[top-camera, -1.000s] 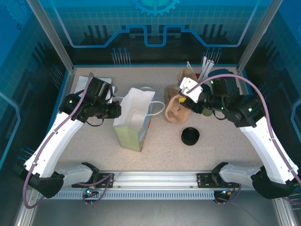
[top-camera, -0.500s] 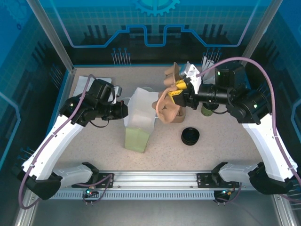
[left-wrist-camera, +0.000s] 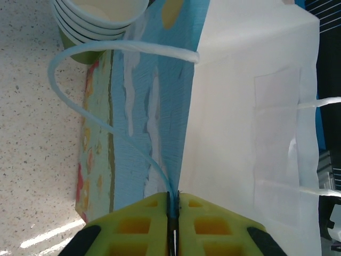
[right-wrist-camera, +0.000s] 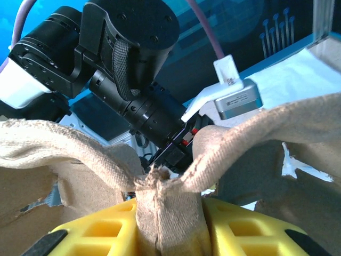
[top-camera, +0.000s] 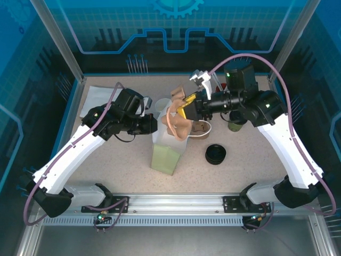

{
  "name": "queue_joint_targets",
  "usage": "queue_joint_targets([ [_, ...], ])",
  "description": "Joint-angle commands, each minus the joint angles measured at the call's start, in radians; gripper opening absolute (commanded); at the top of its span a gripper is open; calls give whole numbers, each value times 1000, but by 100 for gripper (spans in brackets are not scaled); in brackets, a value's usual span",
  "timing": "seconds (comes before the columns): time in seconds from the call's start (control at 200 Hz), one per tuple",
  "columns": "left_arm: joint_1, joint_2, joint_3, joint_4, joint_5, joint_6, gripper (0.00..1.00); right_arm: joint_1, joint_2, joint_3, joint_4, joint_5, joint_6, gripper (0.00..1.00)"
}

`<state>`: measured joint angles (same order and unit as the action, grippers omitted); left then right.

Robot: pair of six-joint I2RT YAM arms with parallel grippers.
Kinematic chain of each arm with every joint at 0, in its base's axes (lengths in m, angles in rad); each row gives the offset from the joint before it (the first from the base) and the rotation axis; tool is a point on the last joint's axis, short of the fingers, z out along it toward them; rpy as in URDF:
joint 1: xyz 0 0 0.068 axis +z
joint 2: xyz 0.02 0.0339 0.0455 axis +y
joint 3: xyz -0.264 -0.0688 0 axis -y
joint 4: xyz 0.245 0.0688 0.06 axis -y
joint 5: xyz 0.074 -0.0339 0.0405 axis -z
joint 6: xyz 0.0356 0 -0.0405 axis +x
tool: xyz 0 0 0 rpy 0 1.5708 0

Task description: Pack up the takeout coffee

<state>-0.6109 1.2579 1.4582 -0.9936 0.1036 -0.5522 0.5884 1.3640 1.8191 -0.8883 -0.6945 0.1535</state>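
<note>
My right gripper [top-camera: 184, 111] is shut on the centre rib of the brown pulp cup carrier [top-camera: 177, 121], which hangs over the open top of the paper bag [top-camera: 166, 154]. In the right wrist view its yellow fingers [right-wrist-camera: 240, 226] pinch that rib [right-wrist-camera: 168, 210]. My left gripper [top-camera: 153, 124] is shut on the bag's top edge [left-wrist-camera: 173, 200], with the bag's white inside [left-wrist-camera: 250, 106] to the right. The dark green takeout coffee cup [top-camera: 236, 126] stands partly hidden under the right arm. Its black lid [top-camera: 216, 154] lies on the table in front.
A stack of paper cups [left-wrist-camera: 98, 16], green outside and white inside, stands just behind the bag. White paper sheets [top-camera: 97, 96] lie at the back left. The bag's string handle [left-wrist-camera: 80, 114] loops out on the right side.
The right arm has lifted the carrier and swung it left, to above the bag. The left gripper has pulled the bag to the right, keeping its hold on the edge.
</note>
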Motion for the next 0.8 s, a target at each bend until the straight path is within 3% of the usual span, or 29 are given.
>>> queue_joint_targets([
  [0.0, -7, 0, 22, 47, 30, -27, 10, -1, 20, -33, 16, -82, 48, 32],
  [0.39, -6, -9, -14, 70, 32, -31, 10, -14, 121, -100, 2, -166, 44, 32],
  [0.795, -5, -29, -53, 69, 9, -27, 11, -74, 249, -32, -189, -143, -154, 31],
])
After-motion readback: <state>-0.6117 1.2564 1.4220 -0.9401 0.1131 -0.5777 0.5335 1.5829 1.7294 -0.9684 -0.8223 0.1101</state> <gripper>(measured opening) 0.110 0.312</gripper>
